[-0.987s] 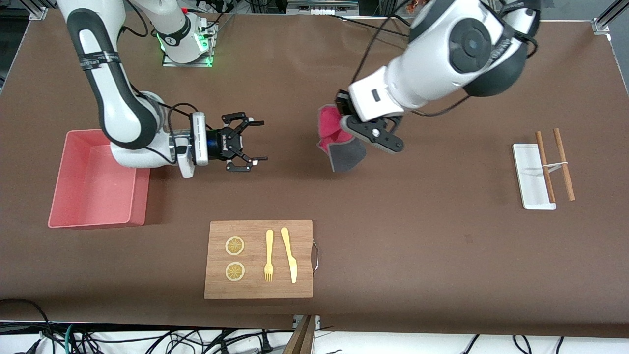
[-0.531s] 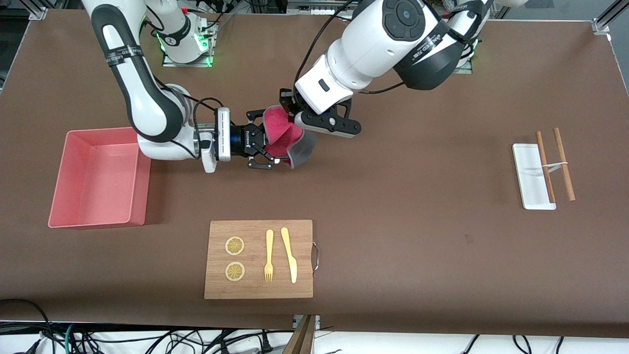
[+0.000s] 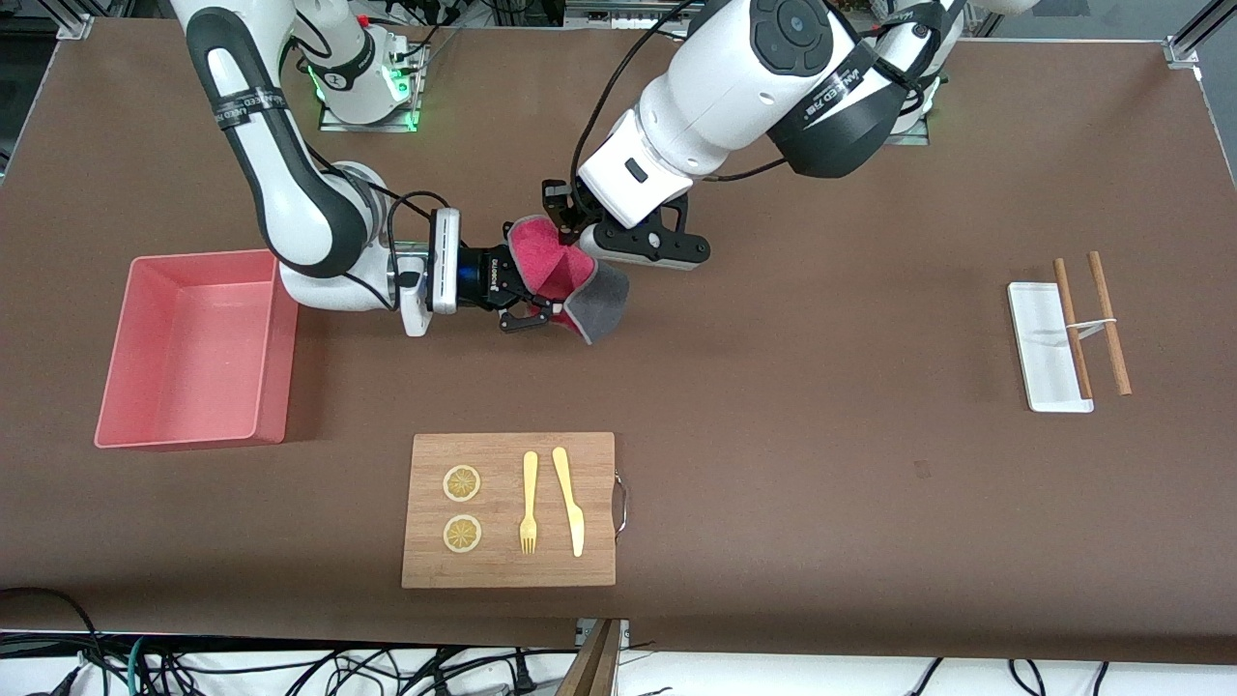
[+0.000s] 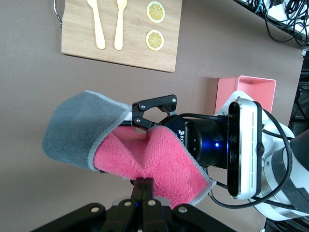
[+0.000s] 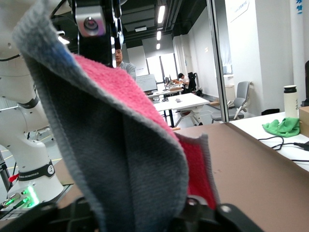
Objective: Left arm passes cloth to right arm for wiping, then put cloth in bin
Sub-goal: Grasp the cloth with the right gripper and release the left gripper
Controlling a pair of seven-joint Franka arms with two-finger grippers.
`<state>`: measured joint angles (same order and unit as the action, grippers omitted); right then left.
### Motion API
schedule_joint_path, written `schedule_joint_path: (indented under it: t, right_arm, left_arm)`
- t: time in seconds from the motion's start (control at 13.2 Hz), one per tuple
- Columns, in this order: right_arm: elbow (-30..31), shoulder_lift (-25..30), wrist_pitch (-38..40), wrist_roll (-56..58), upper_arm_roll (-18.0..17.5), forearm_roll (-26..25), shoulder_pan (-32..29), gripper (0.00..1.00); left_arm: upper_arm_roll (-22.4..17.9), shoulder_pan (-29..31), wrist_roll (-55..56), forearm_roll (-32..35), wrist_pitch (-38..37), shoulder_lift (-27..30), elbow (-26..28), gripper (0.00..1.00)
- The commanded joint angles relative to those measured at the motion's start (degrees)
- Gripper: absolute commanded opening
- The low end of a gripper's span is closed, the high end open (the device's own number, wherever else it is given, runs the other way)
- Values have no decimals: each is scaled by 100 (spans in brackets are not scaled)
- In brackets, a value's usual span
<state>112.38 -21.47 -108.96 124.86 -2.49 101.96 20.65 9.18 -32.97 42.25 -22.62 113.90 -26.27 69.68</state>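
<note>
Handover under way over table (image 3: 773, 406): right gripper (image 3: 527, 298) has reached the folded crimson-and-grey cloth (image 3: 565, 275), jaws now closing on it; left gripper (image 3: 570, 222) still clamped on it.

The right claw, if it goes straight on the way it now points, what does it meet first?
The cloth: the right claw already reaches into it. Next in that line would probably be the left claw, shut on the cloth's upper edge.
</note>
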Motion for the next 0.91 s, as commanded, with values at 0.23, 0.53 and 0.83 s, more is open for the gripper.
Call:
schedule_joint_path:
  t: [0.23,0.53,0.83]
  right_arm:
    - [-5,55,-37,188,55,272,-96,0]
    - [-111,99,-20,109,231,-132,-193,0]
    - [-67,449,7,-153,616,-1104,-457,0]
  left_arm:
    - [-65,-25,73,-32,-60,-62,-209,0]
    - [-83,10,64,12,-130,-18,-192,100]
    - [-319,115,29,265,-805,157,-201,100]
